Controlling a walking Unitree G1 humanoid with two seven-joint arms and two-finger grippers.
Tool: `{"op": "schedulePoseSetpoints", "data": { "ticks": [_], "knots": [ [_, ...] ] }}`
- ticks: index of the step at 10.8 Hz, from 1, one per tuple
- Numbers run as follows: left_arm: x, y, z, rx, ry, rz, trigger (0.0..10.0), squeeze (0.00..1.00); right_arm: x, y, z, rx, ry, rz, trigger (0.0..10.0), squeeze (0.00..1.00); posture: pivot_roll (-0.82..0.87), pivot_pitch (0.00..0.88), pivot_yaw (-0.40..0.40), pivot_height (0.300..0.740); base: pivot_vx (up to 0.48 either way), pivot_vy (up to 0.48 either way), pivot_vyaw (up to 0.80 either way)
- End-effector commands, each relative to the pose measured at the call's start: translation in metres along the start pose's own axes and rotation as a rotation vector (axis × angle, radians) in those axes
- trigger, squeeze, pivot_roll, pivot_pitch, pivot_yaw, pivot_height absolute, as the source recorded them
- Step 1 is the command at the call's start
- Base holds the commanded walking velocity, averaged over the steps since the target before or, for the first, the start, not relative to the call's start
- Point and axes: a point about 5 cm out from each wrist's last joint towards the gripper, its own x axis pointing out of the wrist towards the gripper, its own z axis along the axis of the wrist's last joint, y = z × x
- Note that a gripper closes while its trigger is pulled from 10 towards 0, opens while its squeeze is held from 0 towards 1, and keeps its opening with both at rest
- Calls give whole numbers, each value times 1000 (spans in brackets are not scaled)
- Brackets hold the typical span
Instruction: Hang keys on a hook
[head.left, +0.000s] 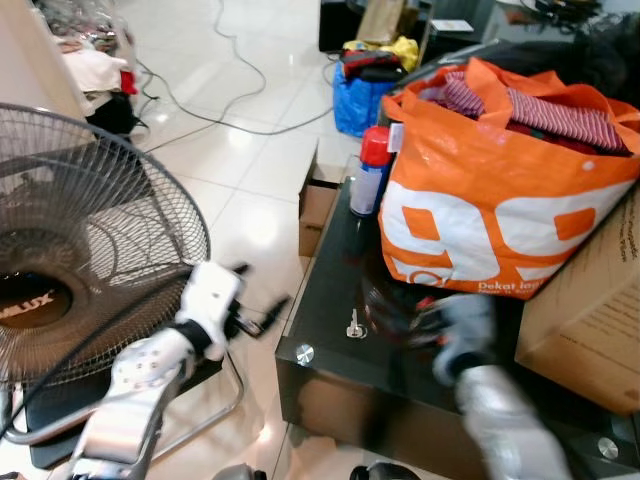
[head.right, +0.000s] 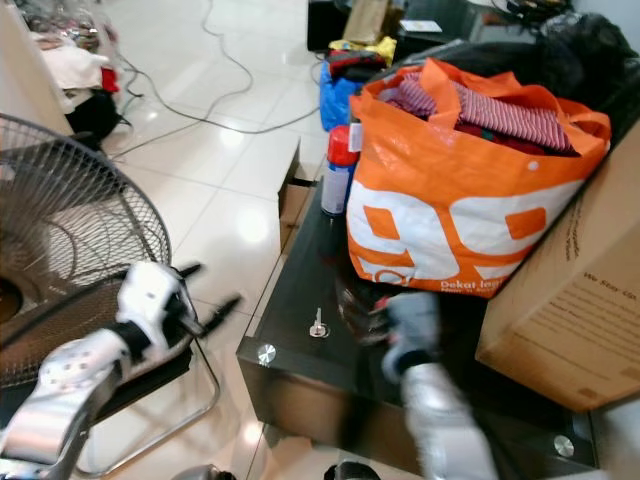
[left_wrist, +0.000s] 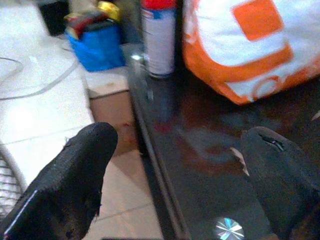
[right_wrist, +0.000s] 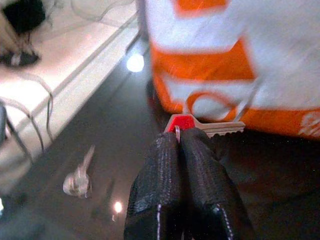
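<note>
Two hands: right hand (right_wrist: 180, 137) pinches red-headed key (right_wrist: 202, 125) beside "Dekat" bag (head.left: 500, 215); left hand (left_wrist: 180, 150) wide.

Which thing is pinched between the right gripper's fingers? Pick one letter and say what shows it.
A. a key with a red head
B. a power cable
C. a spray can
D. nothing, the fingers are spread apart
A: in the right wrist view the right gripper has its two black fingers pressed together on the key with a red head, whose silver blade sticks out sideways in front of the orange bag.
</note>
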Motion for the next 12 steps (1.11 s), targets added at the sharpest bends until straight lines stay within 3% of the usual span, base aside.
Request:
{"op": "schedulePoseSetpoints", "data": {
  "ticks": [1, 3, 5, 8, 9, 10, 11, 12],
  "knots": [
    [-1, -2, 5, 3, -14, 28, 10000, 0, -5, -3, 9, 35, -21, 2, 0, 0, -38, 0, -31, 740, 0, 0, 0],
    [-1, 3, 20, 9, -69, 116, 10000, 0, -22, 5, 36, 135, -106, 41, 0, 0, -40, 0, -30, 740, 0, 0, 0],
    [-2, 3, 27, 20, -91, 153, 10000, 0, -32, 5, 46, 179, -133, 17, 0, 0, -40, 0, -27, 740, 0, 0, 0],
    [0, 0, 27, 7, -90, 209, 10000, 0, -24, 8, 49, 171, -93, 1, 0, 0, -6, 0, -62, 740, 0, 0, 0],
    [-1, 2, 22, 31, -60, 197, 10000, 0, -15, 13, 47, 123, -50, 35, 0, 0, -3, 0, -64, 740, 0, 0, 0],
    [0, 5, 11, 127, 15, 136, 10000, 0, 2, 21, 21, -288, 130, 132, 0, 0, 9, 0, -65, 740, 0, 0, 0],
    [-2, 9, 8, 156, 44, 104, 10000, 0, 8, 27, 18, -263, 160, 150, 0, 0, 20, 0, -60, 740, 0, 0, 0],
    [-5, 13, 5, 184, 82, 60, 10000, 0, 11, 25, 9, -325, 235, 179, 0, 0, 32, 0, -65, 740, 0, 0, 0]
  ]
}}
